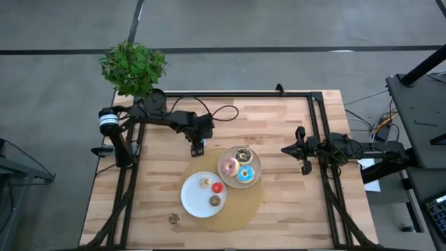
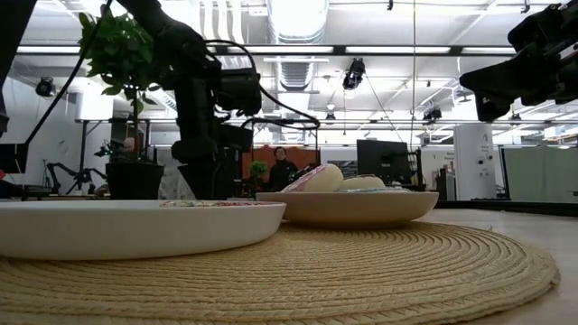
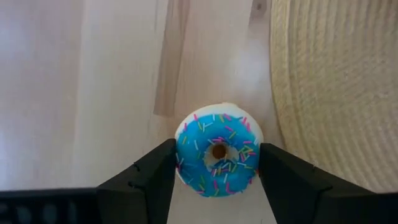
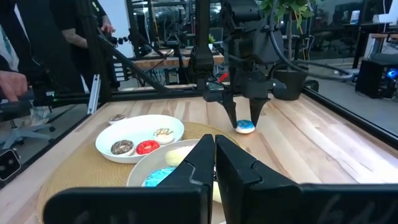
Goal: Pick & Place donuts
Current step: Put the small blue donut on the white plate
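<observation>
A mini blue donut with sprinkles (image 3: 217, 152) lies flat on the wood just off the woven mat's far-left edge, and my left gripper (image 1: 198, 146) comes down on it from above, shut on it. The beige plate (image 1: 255, 159) carries a pink donut (image 1: 229, 166), a chocolate one (image 1: 243, 155) and a blue one (image 1: 244, 174). On the white plate (image 1: 191, 199) lie cream (image 1: 205, 183), red (image 1: 217, 187) and brown (image 1: 214, 201) minis. Another mini (image 1: 174, 218) lies on the table near the front-left. My right gripper (image 1: 304, 150) is shut and hovers at the right side. My left gripper pinches the mini blue donut across its outer rim (image 3: 181, 163), one finger on each side, with the fingers (image 4: 231, 118) pointing down from above. The donut lies flat with its underside on the table (image 4: 245, 127), icing up.
Both plates sit on a round woven mat (image 1: 240, 209) at the table's middle. A potted plant (image 1: 132, 66) stands at the far-left corner. Black frame rails (image 1: 317, 118) run along the table's edges. People (image 4: 18, 74) stand beyond the table's left side. Bare wood lies right of the mat.
</observation>
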